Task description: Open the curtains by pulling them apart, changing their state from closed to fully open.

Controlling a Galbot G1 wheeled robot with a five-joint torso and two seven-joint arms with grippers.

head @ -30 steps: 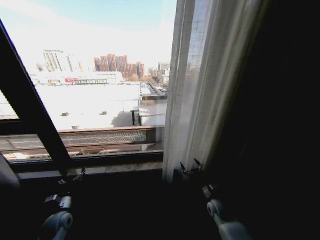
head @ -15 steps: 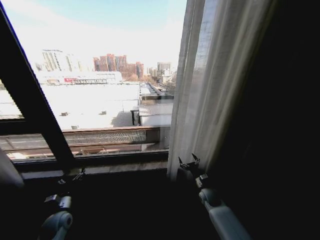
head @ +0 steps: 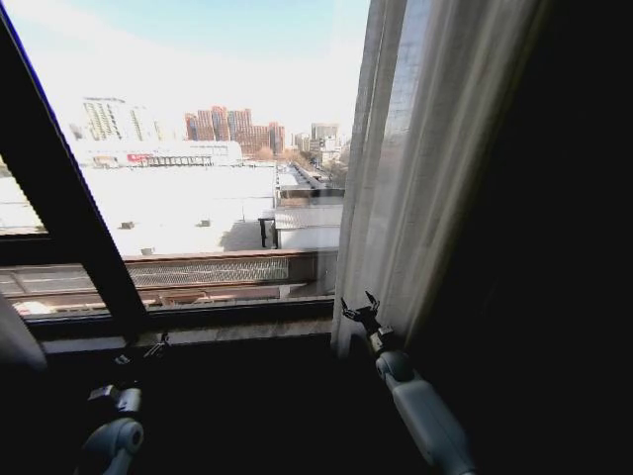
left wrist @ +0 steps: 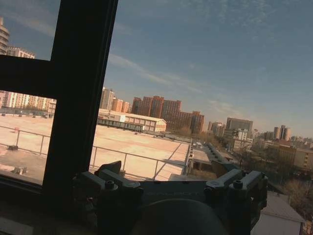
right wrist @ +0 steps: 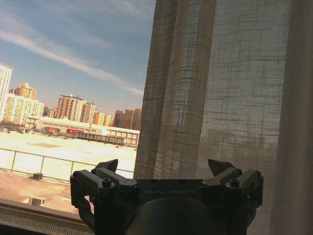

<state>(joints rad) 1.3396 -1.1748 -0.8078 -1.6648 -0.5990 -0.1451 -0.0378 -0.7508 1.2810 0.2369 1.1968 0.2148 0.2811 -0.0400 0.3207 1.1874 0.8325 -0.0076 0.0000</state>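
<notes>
Curtains [head: 425, 168] gathered at window's right side, right gripper [head: 357, 307] spread wide at their lower left edge, clasping nothing, left gripper [head: 156, 347] low near sill, fingers spread.

My right end effector [right wrist: 166, 169] is black, built as a broad crossbar with a chunky block at each end and a short pointed finger [right wrist: 220, 167] rising from each block. A round-headed screw [right wrist: 106, 182] sits on top of each block, and faint raised lettering runs across the middle of the bar. Behind it, in the head view, my right forearm [head: 427, 421] is a smooth pale grey tube ending in a rounded joint. My left end effector [left wrist: 168, 174] has the same black bar, screws and marking; its arm [head: 112, 440] shows a pale grey rounded link at 7 o'clock.
</notes>
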